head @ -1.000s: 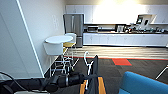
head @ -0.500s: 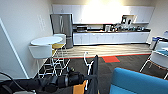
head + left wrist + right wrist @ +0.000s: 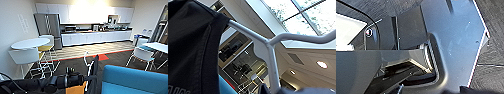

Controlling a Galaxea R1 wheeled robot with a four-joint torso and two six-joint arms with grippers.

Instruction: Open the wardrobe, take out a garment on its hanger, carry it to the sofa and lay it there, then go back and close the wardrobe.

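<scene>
In the head view my left arm reaches in low from the left. My left gripper point(image 3: 84, 79) is shut on the thin white hanger point(image 3: 86, 60), which stands up above it. The black garment point(image 3: 95, 72) hangs from the hanger just right of the gripper. The left wrist view looks up along the hanger point(image 3: 270, 57), with the black garment point(image 3: 190, 45) draped over one shoulder of it. The bright blue sofa point(image 3: 135, 80) is close at the lower right, its seat toward me. A strip of the sofa point(image 3: 224, 86) also shows in the left wrist view.
A round white table point(image 3: 30, 43) with white chairs point(image 3: 25, 56) and a yellow stool point(image 3: 46, 48) stands at the left wall. A steel fridge point(image 3: 48, 27) and a long white kitchen counter point(image 3: 97, 37) line the back. Another white table point(image 3: 156, 46) and chair point(image 3: 141, 55) stand at the right.
The camera has swung right: the round table and fridge have slid left in the picture, and the blue sofa now shows larger at the lower right. The hanger stays held.
</scene>
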